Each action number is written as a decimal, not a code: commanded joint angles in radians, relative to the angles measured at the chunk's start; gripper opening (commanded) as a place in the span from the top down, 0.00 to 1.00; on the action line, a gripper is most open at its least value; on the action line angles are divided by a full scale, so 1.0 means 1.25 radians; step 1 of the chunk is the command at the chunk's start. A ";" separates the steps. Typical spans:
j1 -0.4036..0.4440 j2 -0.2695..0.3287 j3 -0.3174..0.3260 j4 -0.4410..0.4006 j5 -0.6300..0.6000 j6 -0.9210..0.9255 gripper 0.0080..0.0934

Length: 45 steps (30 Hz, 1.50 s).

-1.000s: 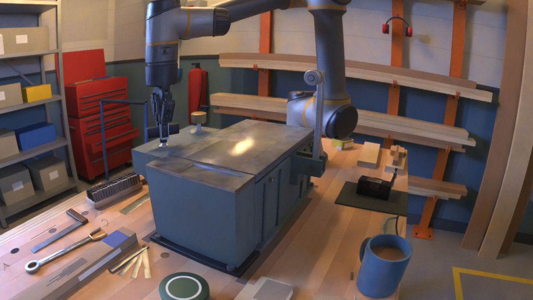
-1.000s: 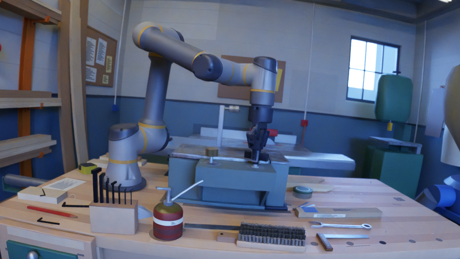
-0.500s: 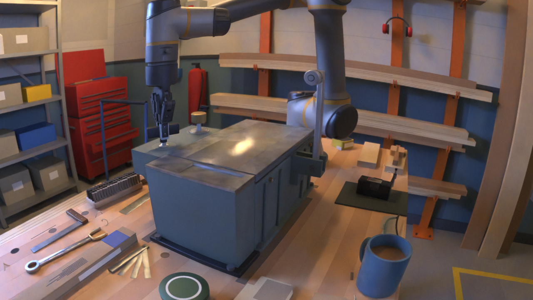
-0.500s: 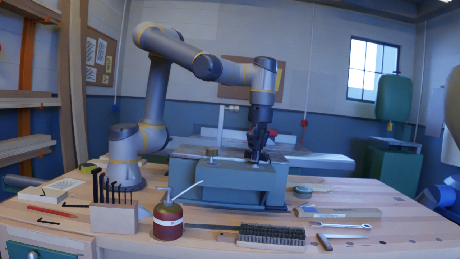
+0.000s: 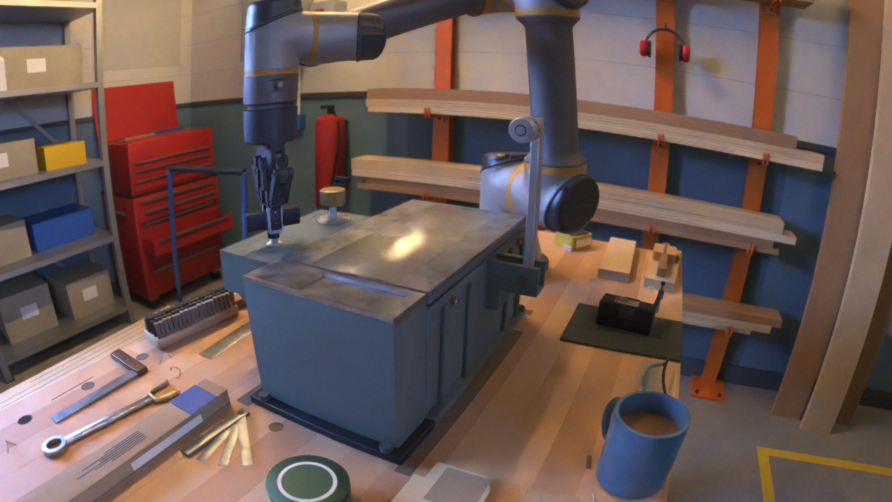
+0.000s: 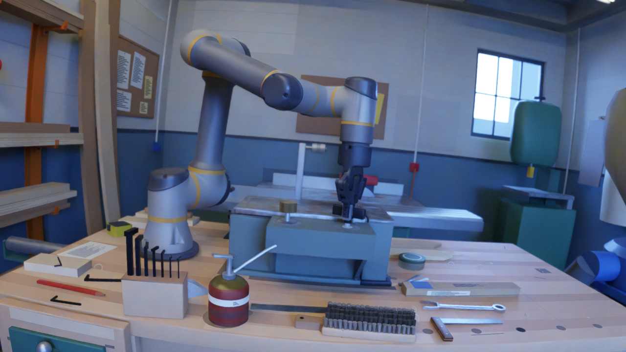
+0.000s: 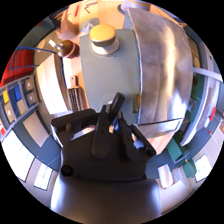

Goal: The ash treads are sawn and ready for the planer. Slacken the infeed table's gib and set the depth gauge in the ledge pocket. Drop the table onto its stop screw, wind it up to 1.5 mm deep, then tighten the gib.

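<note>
The dark gib lever stands on its round boss on the planer's blue-grey ledge, a hand's width from the brass-topped knob with a dial collar. I have the lever's handle clamped in my gripper, which points straight down over the ledge. The steel infeed table lies beside the ledge. A small slot shows at the table's edge. The depth gauge is not identifiable.
A blue mug of coffee stands at the bench's near corner. A brush, a spanner, a square and feeler blades lie left of the planer. An oil can and a hex-key block stand in front.
</note>
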<state>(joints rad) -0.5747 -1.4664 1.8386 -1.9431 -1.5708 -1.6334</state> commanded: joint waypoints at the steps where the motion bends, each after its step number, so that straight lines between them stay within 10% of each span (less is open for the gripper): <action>1: 0.000 0.000 0.000 -0.001 0.000 0.000 1.00; 15: 0.000 -0.001 0.000 0.000 0.000 0.000 1.00; 45: 0.000 -0.001 0.000 0.000 0.000 0.000 0.51</action>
<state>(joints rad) -0.5747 -1.4664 1.8385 -1.9431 -1.5708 -1.6334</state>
